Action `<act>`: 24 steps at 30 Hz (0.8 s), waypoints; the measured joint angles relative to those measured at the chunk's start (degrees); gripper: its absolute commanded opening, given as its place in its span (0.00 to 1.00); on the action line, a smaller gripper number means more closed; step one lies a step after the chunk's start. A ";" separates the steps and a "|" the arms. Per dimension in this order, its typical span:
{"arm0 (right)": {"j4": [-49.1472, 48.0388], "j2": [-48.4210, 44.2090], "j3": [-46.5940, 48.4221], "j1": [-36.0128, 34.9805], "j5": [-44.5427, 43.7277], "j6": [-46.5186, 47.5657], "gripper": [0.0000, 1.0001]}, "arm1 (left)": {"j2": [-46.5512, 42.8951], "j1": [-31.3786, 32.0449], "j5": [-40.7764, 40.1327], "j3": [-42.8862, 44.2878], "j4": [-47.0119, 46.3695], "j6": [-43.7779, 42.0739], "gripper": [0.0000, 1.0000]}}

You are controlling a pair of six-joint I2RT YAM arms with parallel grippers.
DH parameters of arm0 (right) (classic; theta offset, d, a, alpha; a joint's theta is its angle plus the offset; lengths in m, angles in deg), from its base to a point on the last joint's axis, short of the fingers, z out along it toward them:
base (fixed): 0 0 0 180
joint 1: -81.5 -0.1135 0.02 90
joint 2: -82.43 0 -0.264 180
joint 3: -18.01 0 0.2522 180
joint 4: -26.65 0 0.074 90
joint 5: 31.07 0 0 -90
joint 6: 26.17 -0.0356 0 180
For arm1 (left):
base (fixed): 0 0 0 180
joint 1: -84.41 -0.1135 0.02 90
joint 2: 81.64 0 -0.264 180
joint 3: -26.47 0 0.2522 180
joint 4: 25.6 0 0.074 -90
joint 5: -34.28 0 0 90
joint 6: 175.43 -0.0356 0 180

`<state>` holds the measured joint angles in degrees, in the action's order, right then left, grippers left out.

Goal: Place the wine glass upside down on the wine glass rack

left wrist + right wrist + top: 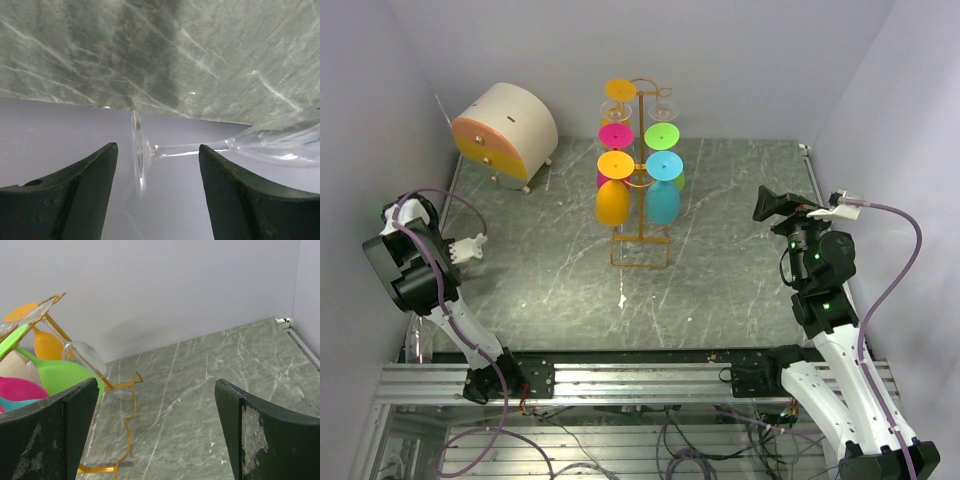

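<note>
Left gripper [157, 146] holds its jaws wide apart, clamping nothing. The clear wine glass [182, 150] lies just beyond the fingertips, its stem crossing the gap, foot toward 9 o'clock and bowl toward 3 o'clock. Right gripper [156, 383] also gapes wide and empty. Seen from above, the wine glass rack [641, 222] stands at 12 o'clock on the table [720, 280], well apart from the glass at 8 o'clock.

We list: wine glass rack [640, 245] centre-rear, glasses [663, 200] on it, drawer chest [505, 135] at table [740, 260] far-left corner, wine glass [180, 150] at left edge.
</note>
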<state>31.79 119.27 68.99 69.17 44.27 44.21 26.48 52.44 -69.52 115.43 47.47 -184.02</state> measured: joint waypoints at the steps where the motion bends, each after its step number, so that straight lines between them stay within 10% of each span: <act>1: 0.02 -0.02 0.00 0.00 -0.04 0.00 0.99 | 0.00 0.00 -0.04 -0.42 -0.17 0.02 0.72; 24: 0.15 -0.20 0.00 0.00 -0.42 -1.81 0.99 | 1.53 -0.02 -1.18 -1.88 -3.37 2.82 0.07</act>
<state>31.94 119.07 68.99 69.17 43.86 42.40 28.01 52.42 -70.70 113.55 44.11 -181.20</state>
